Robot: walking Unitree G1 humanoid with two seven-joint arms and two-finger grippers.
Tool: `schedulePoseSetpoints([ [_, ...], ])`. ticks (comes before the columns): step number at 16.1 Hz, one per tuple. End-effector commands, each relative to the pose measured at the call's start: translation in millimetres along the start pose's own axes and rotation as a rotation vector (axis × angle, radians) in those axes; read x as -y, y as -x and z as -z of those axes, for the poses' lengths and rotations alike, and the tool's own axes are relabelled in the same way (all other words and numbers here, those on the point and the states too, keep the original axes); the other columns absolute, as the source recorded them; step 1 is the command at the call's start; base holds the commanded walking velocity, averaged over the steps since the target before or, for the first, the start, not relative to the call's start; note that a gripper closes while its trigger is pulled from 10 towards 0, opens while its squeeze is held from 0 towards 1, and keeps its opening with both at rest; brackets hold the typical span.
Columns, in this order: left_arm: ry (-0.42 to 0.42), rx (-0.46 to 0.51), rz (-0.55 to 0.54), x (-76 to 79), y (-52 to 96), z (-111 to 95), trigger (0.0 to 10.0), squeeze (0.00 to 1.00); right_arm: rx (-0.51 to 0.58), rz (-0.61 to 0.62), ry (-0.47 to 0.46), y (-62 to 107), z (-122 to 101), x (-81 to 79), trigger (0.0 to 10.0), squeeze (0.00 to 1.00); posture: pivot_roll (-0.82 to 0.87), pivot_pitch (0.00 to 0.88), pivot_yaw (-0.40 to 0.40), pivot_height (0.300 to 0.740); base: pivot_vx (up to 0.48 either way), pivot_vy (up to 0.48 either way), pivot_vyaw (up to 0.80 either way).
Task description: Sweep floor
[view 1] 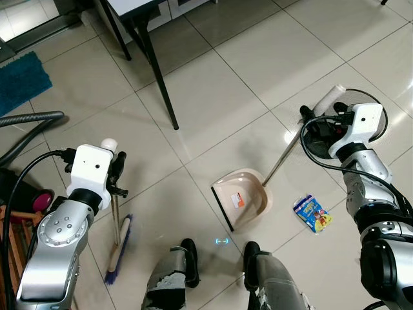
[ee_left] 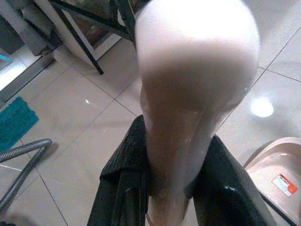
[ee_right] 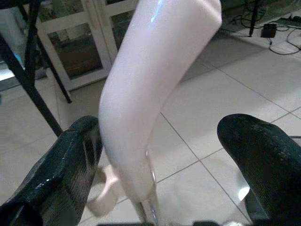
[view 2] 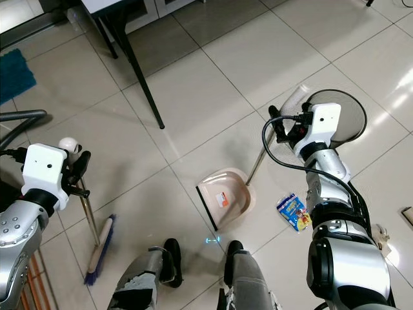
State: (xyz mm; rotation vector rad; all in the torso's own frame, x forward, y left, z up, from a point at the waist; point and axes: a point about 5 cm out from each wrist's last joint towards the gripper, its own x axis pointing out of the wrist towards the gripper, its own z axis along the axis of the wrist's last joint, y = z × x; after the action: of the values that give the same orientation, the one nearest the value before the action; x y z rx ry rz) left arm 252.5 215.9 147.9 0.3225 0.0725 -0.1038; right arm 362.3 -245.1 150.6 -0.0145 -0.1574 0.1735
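Observation:
A beige dustpan (view 1: pixel 242 200) rests on the tiled floor just ahead of my feet. Its long metal handle (view 1: pixel 282 156) slants up to my right gripper (view 1: pixel 310 124). That gripper is open around the handle's pale grip (ee_right: pixel 150 70), which leans on one finger (ee_right: pixel 61 174) while the other finger (ee_right: pixel 263 155) stands apart. My left gripper (view 1: pixel 117 170) is shut on the broom's handle (ee_left: pixel 188 84), just below its rounded white top. The broom head (view 1: pixel 119 253), with blue bristles, touches the floor at my left foot. A blue snack packet (view 1: pixel 312 213) lies right of the dustpan.
A black table leg (view 1: pixel 161 84) stands ahead on the left. A teal mat (view 1: pixel 22 77) and a grey vacuum hose (view 1: pixel 32 119) lie at the far left. A black cable (view 1: pixel 381 116) loops by my right wrist. Open tiles stretch ahead and to the right.

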Motion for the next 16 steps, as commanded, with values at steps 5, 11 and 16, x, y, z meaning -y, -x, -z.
schedulePoseSetpoints([
  [5, -0.032, -0.026, -0.013, -7.0, 8.0, 2, 10.0, 0.0, -0.018, 0.002, -0.01, 3.8, 3, 6.6, 10.0, 0.0, 0.14, 0.379, 0.09, 0.74, 0.0, 0.0, 0.0],
  [11, -0.043, -0.03, -0.024, -11.6, 13.1, 1, 10.0, 0.0, -0.023, -0.002, -0.012, -6.9, -4, 2.0, 10.0, 0.0, 0.16, 0.377, 0.085, 0.74, 0.0, 0.0, 0.0],
  [16, -0.048, -0.034, -0.018, -11.0, 14.2, 0, 10.0, 0.0, -0.032, 0.035, -0.032, -7.9, -5, 6.1, 10.0, 0.0, 0.17, 0.372, 0.086, 0.74, 0.0, 0.0, 0.0],
])
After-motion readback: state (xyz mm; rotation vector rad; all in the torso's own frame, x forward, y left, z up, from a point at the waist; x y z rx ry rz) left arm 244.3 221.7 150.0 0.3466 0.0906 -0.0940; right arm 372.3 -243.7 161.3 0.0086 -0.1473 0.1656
